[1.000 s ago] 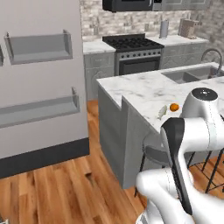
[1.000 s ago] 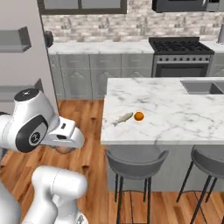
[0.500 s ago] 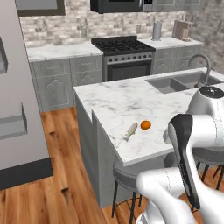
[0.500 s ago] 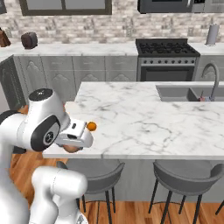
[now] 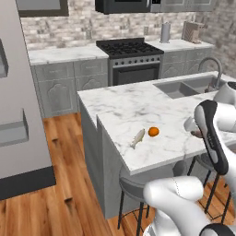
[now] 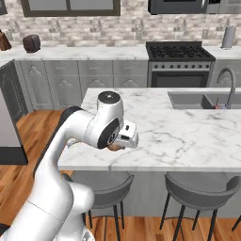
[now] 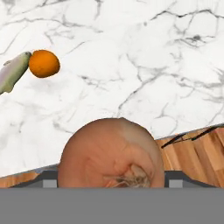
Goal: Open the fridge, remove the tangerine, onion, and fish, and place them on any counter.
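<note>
the gripper is clamped on the onion, its jaws spread wide around the reddish-brown ball. in the hand view the onion sits right at the bottom, between the finger tips, and hides most of them; its papery root end faces the camera. in the right base view only a sliver of brown peeks out under the white hand, at the near edge of the counter.

below and beyond the held onion lies the white marble top with its grey veining. the onion hangs over the counter's edge — a strip of wooden floor shows past the marble at the lower right of the hand view.

the tangerine and the fish already lie on the marble, just beside one another. in the hand view the tangerine's orange ball touches or almost touches one end of the fish at the upper left, well apart from the onion. in the left base view the fish lies slantwise just left of the tangerine, both near the island's front corner, with the arm's hand off to their right.

the fridge stands at the far left of the left base view — its light-grey door with grey shelves fills that side. the inset sink and curved tap sit at the far end of the island.
</note>
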You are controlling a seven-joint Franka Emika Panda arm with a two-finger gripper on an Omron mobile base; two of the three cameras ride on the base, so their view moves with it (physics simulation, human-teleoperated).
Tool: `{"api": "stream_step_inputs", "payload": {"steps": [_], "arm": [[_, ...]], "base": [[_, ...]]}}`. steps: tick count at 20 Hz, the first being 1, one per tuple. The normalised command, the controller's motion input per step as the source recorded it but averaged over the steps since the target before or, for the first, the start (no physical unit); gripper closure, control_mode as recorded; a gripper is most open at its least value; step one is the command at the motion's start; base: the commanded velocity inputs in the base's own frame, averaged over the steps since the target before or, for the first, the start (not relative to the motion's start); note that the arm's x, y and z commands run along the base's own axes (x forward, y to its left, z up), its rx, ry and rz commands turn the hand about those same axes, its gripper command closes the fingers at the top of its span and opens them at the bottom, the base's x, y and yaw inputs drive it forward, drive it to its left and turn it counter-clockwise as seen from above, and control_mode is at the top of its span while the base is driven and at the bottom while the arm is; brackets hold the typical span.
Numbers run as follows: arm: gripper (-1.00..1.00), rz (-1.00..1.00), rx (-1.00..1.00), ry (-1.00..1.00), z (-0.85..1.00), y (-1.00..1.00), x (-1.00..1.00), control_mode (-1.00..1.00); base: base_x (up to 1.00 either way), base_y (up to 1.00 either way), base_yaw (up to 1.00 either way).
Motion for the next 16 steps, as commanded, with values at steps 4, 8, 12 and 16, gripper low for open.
{"api": "stream_step_inputs", "payload": {"steps": [4, 8, 12, 16], "arm": [[1.0, 0.0, 0.0, 0.0, -0.57, -0.06, 1.0, -1.0], [1.0, 0.0, 0.0, 0.0, -0.74, 0.0, 1.0, -1.0], [1.0, -0.01, 0.0, 0.0, -0.71, 0.0, 0.85, -1.0], [1.0, -0.03, -0.02, -0.03, -0.47, 0.0, 0.5, -1.0]], "base": [[0.0, 0.0, 0.0], [0.0, 0.0, 0.0], [0.0, 0.0, 0.0], [0.0, 0.0, 0.0]]}}
